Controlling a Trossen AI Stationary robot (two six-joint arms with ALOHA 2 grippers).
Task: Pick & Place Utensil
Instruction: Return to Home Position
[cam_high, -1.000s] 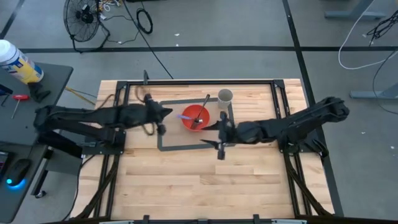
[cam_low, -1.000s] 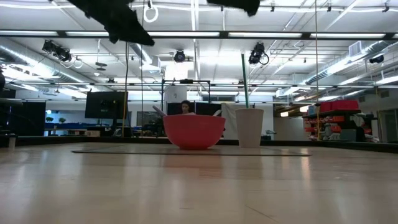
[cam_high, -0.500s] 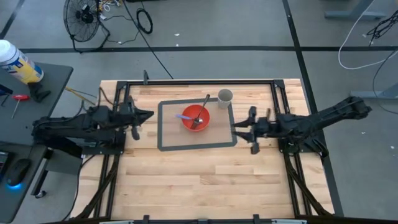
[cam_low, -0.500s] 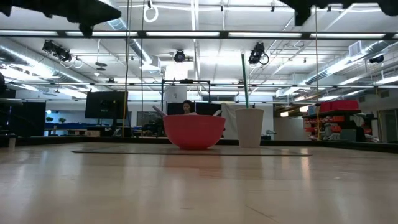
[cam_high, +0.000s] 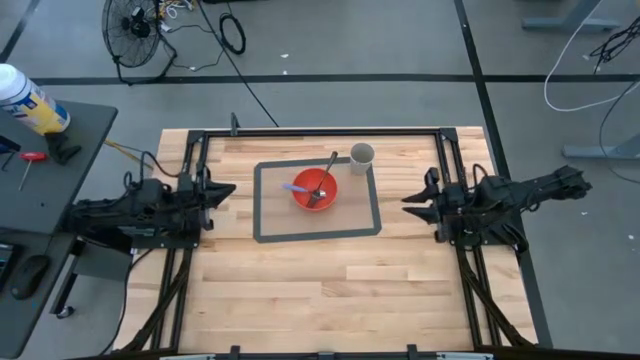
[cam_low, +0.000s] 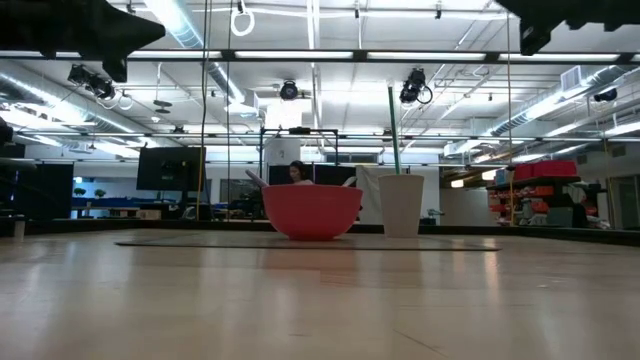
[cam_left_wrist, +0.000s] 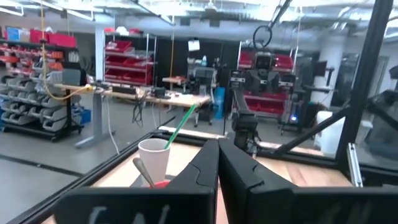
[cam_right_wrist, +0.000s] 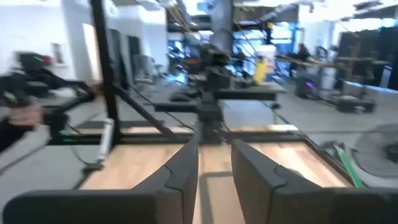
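A red bowl (cam_high: 314, 189) sits on a grey-framed mat (cam_high: 262, 205) at mid-table. In it lie a blue spoon (cam_high: 298, 187) and a metal utensil (cam_high: 329, 167) whose handle leans over the far rim. A white cup (cam_high: 361, 154) with a green straw (cam_left_wrist: 181, 126) stands just behind the bowl's right side. My left gripper (cam_high: 226, 188) hovers shut, left of the mat. My right gripper (cam_high: 408, 198) hovers right of the mat, its fingers (cam_right_wrist: 182, 168) apart with nothing between them. The low view shows the bowl (cam_low: 312, 211) and the cup (cam_low: 401, 205).
A black metal frame (cam_high: 320, 131) runs along the table's far edge and down both sides. Bare wood lies between the mat and the near edge (cam_high: 320, 300). A side table with a spray can (cam_high: 30, 100) stands off the table's far left.
Both arms have drawn back from the bowl. The left gripper has gone toward the table's left edge and the right gripper toward the right edge. The right gripper's fingers have come closer together. The bowl, the utensils and the cup have stayed in place.
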